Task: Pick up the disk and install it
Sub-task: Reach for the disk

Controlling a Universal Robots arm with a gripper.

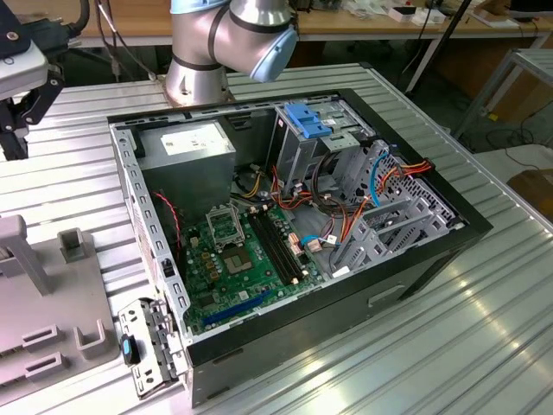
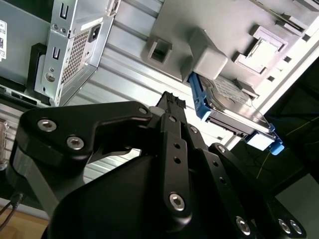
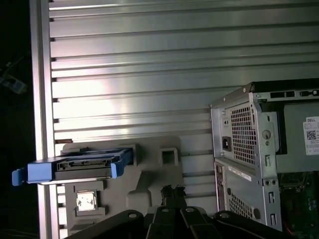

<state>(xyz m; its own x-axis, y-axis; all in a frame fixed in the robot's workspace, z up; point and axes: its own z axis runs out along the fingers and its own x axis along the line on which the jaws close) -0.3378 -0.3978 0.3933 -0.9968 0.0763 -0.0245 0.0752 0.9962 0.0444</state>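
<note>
Idle gripper [image 3: 173,190], with the disk [image 3: 75,167] parked on its holder [image 3: 149,174].
The disk rests in the grey holder on the ribbed table [image 3: 149,59], beside the open computer case [image 1: 467,226]; the jaws look closed on nothing. It should be rigid, dense and shock-sensitive, its metal faces likely slick, so the blue rails seem the safer hold. The case carries a motherboard [image 1: 229,259], power supply [image 1: 186,143], cables and drive cage [image 1: 298,154].

We are looking at a silver-grey robot arm [image 1: 226,43] and its black gripper [image 2: 172,102] [image 3: 170,191].
In the exterior view we are seeing thick, rounded metal cylinders with a pale blue cap on the joint. In both wrist views we are seeing matte black linked bars studded with round silver screw heads.
</note>
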